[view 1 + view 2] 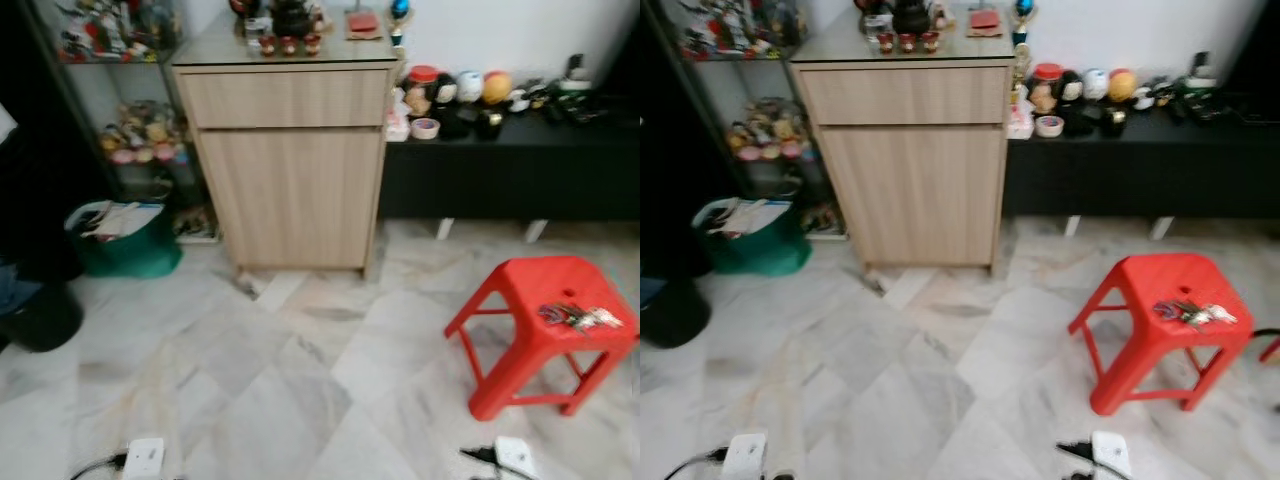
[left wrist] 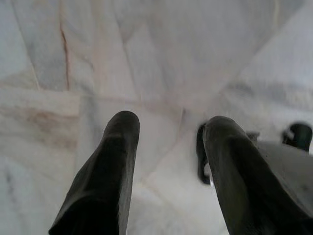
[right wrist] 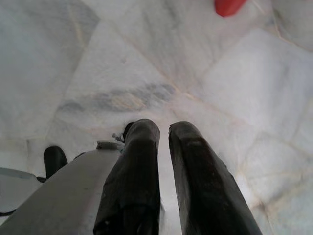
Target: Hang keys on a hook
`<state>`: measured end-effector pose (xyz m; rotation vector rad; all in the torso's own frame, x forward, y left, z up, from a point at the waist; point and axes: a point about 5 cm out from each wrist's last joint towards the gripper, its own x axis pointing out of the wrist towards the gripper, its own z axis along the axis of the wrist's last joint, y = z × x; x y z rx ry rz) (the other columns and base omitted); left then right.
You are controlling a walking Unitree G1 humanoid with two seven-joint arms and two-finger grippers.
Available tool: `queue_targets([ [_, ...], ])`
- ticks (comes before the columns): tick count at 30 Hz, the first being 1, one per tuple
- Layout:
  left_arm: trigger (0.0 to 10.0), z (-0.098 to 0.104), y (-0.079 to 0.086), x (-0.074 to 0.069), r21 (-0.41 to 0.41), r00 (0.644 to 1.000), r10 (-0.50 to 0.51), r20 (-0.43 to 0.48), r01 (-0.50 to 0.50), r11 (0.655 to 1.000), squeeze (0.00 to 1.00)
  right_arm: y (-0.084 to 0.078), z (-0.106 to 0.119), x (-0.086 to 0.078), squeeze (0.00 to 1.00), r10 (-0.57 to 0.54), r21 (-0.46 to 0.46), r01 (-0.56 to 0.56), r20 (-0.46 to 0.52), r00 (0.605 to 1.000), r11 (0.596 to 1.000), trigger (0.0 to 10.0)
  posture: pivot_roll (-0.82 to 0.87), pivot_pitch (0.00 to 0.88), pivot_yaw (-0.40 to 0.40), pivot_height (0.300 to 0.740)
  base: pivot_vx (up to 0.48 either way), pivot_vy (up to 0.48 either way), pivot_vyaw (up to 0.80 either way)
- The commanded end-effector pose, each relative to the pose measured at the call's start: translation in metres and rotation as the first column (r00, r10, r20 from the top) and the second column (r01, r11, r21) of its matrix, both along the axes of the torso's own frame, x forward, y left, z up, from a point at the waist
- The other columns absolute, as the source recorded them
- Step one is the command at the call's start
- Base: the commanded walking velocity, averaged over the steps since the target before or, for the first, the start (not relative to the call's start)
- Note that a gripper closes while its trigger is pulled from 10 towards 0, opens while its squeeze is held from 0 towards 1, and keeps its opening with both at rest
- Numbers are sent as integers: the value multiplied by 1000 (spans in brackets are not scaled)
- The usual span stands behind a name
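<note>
A bunch of keys (image 1: 578, 317) lies on top of a red plastic stool (image 1: 535, 300) at the right of the marble floor; the keys (image 1: 1192, 313) sit near the stool's right edge. My left gripper (image 2: 168, 132) hangs over bare floor with its two black fingers apart and nothing between them. My right gripper (image 3: 163, 128) also hangs over the floor, its fingers nearly together and empty, with a stool foot (image 3: 229, 6) far ahead of it. I cannot make out a hook.
A wooden cabinet (image 1: 290, 160) stands ahead against the wall, a low black bench (image 1: 510, 170) with ornaments to its right. A green basket (image 1: 125, 240) and glass shelves (image 1: 110, 90) are at the left. White parts of my own arms are above the floor near me.
</note>
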<state>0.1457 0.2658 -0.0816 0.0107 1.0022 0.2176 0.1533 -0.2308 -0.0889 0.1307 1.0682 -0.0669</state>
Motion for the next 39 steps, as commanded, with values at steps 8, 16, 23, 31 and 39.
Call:
queue_targets([
  [8, 10000, 0, 0, 0, 11, 1000, -15, 5, 15, 1000, 0, -7, -1, -9, 0, -23, -24, 23, 15, 1000, 999, 10000, 54, 0, 15, 734, 0, 0, -145],
  [16, 10000, -1, 1, -6, 15, 1000, -26, -4, 26, 1000, 0, -8, -3, -14, 0, -3, -27, 3, 0, 1000, 1000, 10000, 56, 0, 23, 734, 0, -205, 0],
  [23, 10000, -1, 0, -6, 27, 999, -54, -10, 54, 998, 0, -9, -3, -15, 0, -21, -22, 21, 7, 1000, 1000, 10000, 58, 0, 28, 734, 0, -278, 0],
  [31, 10000, -1, -1, -3, 31, 998, -56, -2, 56, 998, 0, -11, -2, -13, 0, -15, -28, 15, 9, 1000, 999, 10000, 60, 0, 16, 734, 0, -295, 0],
  [39, 10000, -1, -4, -2, 28, 997, -70, -8, 70, 997, 0, -14, 0, -12, 0, -13, -31, 13, 13, 1000, 999, 10000, 60, 0, 0, 734, 0, -345, 0],
])
